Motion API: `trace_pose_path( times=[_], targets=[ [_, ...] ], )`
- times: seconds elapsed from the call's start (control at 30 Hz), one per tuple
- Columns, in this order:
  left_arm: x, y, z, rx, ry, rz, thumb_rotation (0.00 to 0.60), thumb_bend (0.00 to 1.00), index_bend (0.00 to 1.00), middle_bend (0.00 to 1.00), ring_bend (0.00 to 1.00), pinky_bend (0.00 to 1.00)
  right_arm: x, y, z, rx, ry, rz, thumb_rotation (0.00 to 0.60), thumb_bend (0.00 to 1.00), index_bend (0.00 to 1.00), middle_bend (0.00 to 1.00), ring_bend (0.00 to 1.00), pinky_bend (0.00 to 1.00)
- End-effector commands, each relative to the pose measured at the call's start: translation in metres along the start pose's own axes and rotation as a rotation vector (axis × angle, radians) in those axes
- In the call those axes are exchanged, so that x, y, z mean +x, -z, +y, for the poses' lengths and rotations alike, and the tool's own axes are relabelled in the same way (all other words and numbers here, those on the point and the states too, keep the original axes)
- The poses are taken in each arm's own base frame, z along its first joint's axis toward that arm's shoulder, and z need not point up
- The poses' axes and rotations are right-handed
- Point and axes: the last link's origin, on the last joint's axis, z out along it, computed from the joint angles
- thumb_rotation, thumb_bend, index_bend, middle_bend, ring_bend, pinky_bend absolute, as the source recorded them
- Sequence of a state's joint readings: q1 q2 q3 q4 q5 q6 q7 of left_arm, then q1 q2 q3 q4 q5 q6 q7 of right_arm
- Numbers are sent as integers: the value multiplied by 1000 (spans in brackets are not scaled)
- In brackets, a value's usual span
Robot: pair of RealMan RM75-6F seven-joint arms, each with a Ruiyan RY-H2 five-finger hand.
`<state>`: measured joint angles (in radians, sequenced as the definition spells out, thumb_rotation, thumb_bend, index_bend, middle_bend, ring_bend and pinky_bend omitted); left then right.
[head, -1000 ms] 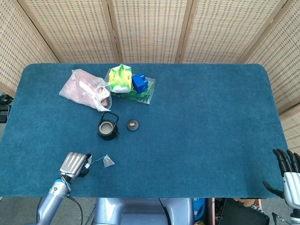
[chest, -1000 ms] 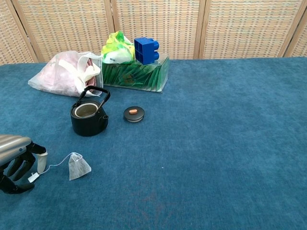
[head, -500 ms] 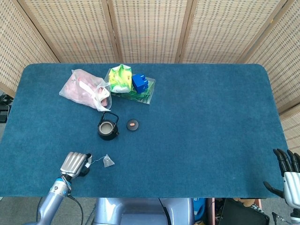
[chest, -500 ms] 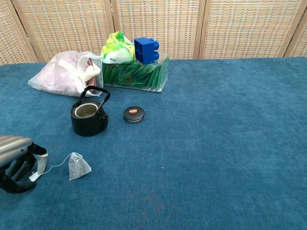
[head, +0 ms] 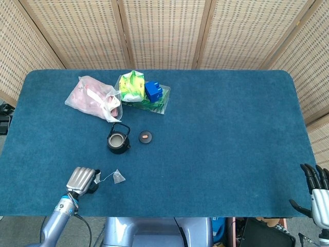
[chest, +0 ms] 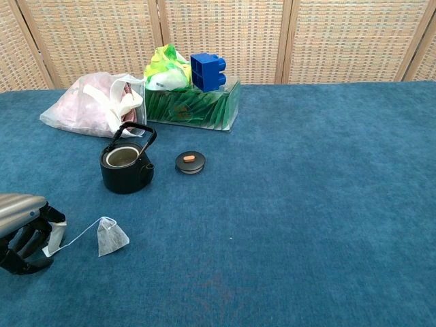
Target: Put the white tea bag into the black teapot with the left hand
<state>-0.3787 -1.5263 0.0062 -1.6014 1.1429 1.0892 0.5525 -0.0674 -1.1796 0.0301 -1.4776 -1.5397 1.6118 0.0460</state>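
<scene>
The white tea bag (head: 119,177) (chest: 111,238) lies on the blue cloth near the front left. Its string runs taut to the paper tag, which my left hand (head: 81,180) (chest: 24,228) pinches in curled fingers just left of the bag. The black teapot (head: 118,140) (chest: 127,165) stands open, handle up, a short way behind the bag. Its lid (head: 146,137) (chest: 191,162) lies to the right of the pot. My right hand (head: 316,193) hangs off the table's front right corner with fingers spread, holding nothing.
Behind the teapot sit a pink plastic bag (head: 93,98) (chest: 92,103), a green box (chest: 193,108), a yellow-green packet (head: 132,85) and a blue block (head: 153,91) (chest: 208,71). Woven screens close off the back.
My left hand's fingers have curled tighter on the tag, so the string now runs straight. The tea bag itself has barely shifted.
</scene>
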Motion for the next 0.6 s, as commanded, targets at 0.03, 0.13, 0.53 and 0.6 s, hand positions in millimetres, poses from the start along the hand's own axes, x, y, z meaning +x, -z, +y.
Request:
trace_pose_path(
  times=[0.03,0.13,0.53,0.6],
  targets=[
    [0,-1,-1,2,1,-1,600,318,587,747,660,704,0,0,0,-1,0,0,600,123,115,176,34,100],
    [0,-2,-2,6,5,-2,600,318,587,748,660,703,0,0,0,-1,1,1,600,122,115,176,34,100],
    [0,-4,-2,4,17,1,600,421,598,748,661,703,0,-1,-1,-4,2,-3,600,123,115,176,34,100],
    [1,-5,-2,4,18,2,600,441,601,749,661,704,0,-1,-1,-6,3,-1,600,123,115,176,34,100]
  ],
)
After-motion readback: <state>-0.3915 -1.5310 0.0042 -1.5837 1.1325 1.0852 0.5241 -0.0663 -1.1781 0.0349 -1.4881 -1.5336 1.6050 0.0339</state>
